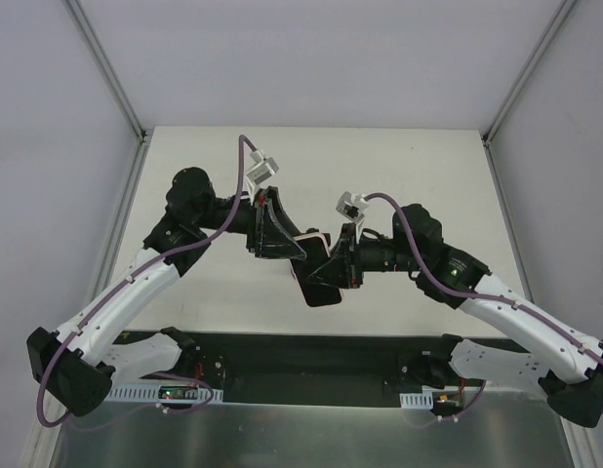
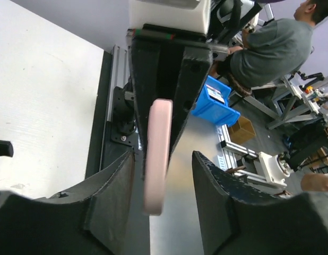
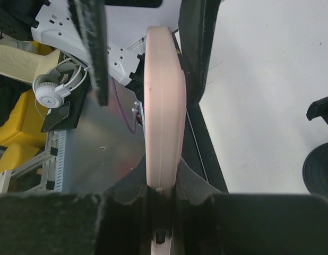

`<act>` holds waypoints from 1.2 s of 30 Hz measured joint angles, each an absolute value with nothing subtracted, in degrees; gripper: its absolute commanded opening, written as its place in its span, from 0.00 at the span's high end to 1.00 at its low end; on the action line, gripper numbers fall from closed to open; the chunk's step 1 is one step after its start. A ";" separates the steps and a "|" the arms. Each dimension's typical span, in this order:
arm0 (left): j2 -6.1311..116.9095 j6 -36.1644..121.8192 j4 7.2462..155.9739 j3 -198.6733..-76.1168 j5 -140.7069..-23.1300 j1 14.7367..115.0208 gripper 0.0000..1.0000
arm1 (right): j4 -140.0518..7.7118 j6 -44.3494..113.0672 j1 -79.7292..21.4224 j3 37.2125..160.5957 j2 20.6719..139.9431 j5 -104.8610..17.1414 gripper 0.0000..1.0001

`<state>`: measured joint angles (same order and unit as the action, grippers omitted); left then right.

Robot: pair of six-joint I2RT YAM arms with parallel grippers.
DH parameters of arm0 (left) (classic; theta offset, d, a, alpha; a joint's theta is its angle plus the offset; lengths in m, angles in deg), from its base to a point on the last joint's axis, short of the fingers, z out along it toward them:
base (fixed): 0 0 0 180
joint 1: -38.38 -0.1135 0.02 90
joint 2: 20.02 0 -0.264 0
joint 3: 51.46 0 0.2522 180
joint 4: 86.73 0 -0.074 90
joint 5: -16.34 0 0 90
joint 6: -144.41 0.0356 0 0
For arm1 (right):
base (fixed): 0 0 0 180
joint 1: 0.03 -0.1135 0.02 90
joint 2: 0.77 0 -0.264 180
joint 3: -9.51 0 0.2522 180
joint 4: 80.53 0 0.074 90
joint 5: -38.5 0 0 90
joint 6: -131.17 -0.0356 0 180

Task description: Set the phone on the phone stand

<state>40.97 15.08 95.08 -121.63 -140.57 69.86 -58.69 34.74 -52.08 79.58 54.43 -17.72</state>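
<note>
I log one phone, held edge-on over the desk's middle toward the near edge, right gripper clamped on it, left gripper spread, straddling it.

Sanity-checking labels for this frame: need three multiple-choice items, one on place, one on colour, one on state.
1. Where is the flat rectangular glossy-black-screened phone?
A. seated on a stand
B. held in mid-air by a gripper
C. inside a blue bin
2. Its case edge is:
A. green
B. pale pink
C. yellow
3. The right gripper is:
A. open and empty
B. out of view
C. shut on the phone
Answers: B, the right wrist view shows it clamped clear of the white table; B, the pink edge shows in both wrist views; C, it presses both phone faces.
</note>
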 measured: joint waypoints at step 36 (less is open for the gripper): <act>41.30 28.98 77.59 -128.36 -131.24 77.78 1.00 | -62.45 33.08 -52.43 77.95 53.27 -17.24 0.99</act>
<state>41.30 28.98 77.59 -128.36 -131.24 77.78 -62.45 33.08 -52.43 77.95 53.27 -17.24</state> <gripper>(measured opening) 0.089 0.156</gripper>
